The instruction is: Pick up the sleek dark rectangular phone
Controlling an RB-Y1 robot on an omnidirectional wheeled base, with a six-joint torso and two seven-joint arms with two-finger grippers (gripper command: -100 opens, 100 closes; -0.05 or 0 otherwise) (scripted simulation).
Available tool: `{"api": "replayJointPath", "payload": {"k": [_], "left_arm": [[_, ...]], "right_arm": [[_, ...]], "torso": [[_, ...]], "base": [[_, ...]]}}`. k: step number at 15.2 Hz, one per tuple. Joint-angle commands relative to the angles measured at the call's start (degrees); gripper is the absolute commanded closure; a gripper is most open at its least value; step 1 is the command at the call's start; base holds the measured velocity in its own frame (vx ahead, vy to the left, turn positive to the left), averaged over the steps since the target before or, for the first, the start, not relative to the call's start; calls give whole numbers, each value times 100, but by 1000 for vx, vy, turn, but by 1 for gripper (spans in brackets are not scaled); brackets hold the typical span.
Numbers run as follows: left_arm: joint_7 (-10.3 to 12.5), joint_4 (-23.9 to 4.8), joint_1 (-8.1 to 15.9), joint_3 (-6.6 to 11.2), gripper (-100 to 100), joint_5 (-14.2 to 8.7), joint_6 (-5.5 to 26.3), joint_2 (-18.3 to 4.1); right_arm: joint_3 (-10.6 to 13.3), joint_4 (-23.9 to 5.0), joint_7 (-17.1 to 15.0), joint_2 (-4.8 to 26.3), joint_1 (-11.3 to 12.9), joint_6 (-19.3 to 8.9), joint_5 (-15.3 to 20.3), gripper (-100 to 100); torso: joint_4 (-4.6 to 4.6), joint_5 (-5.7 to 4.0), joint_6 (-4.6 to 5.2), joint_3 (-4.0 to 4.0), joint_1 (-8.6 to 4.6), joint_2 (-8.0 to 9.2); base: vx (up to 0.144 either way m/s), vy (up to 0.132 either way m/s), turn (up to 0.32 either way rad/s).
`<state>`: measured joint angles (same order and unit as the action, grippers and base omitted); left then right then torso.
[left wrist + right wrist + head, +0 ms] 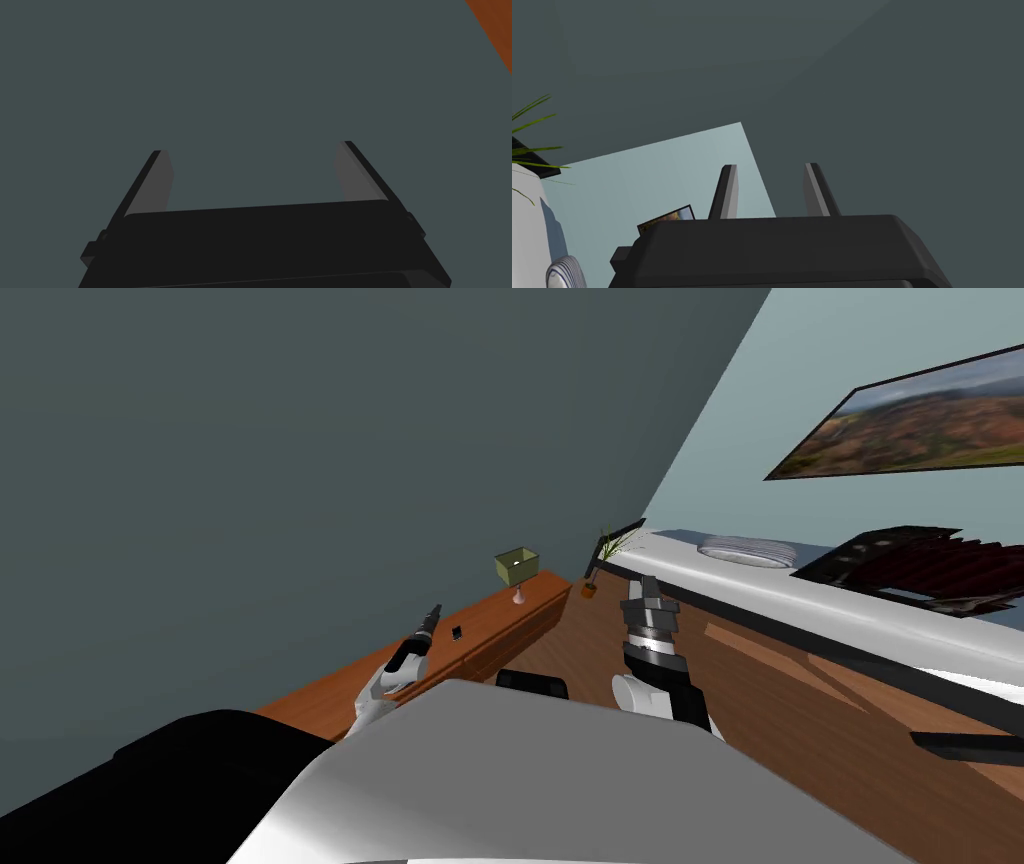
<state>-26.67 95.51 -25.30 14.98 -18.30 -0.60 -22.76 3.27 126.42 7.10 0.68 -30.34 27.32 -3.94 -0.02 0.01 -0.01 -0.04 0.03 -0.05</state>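
A small dark rectangular phone (456, 632) lies flat on the reddish-brown wooden dresser top (500, 613). My left gripper (432, 614) hangs above the dresser close beside the phone, on the side nearer the dark wall. In the left wrist view the left gripper (253, 148) stands open with nothing between its fingers, facing the grey wall, with a strip of the dresser (495, 30) at one corner. My right gripper (645, 586) is raised over the floor between dresser and bed; its fingers (728, 190) stand a narrow gap apart and hold nothing.
A small table lamp (517, 568) stands further along the dresser. A potted plant (598, 560) sits on the floor at its far end. A bed (850, 608) with a pillow (747, 551) runs along the right. A dark grey wall (300, 468) lies behind the dresser.
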Motion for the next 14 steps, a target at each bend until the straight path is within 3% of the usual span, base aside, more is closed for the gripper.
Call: {"api": "replayJointPath", "payload": {"k": [1,3,4,5,6,8,9,11,12,14], "left_arm": [[-216,-286,42,43,-100,-239,177,-185],[-216,-449,42,43,-100,-239,177,-185],[-411,-659,70,63,-100,-436,352,-301],[-411,-766,70,63,-100,-436,352,-301],[-605,-967,97,71,-100,-640,528,-415],[-605,-1083,97,71,-100,-640,528,-415],[-797,-1295,123,65,-100,-852,703,-527],[-797,-1400,123,65,-100,-852,703,-527],[-986,-1556,148,46,-100,-1070,878,-634],[-986,-1716,148,46,-100,-1070,878,-634]], "right_arm": [[0,0,0,0,0,0,0,0],[1,0,0,0,1,0,0,0],[0,0,0,0,0,0,0,0],[1,0,0,0,1,0,0,0],[0,0,0,0,1,0,0,0],[0,0,0,0,1,0,0,0],[0,0,0,0,0,0,0,0],[0,0,0,0,1,0,0,0],[0,0,0,0,0,0,0,0],[0,0,0,0,1,0,0,0]], "torso": [[0,0,0,0,0,0],[0,-1,5,0,0,-1],[0,0,0,0,1,0],[0,0,6,0,1,-1],[0,0,4,0,2,-1],[0,0,4,-1,3,-2],[0,0,0,0,3,-1],[0,0,3,0,3,0],[0,0,0,0,3,0],[0,0,4,0,4,-1]], "base": [[9,-2,-255],[9,5,-181],[11,1,-262],[11,6,-269],[12,9,-313],[11,12,-174],[8,8,-184],[8,12,-176],[8,11,-293],[10,18,-170]]}}
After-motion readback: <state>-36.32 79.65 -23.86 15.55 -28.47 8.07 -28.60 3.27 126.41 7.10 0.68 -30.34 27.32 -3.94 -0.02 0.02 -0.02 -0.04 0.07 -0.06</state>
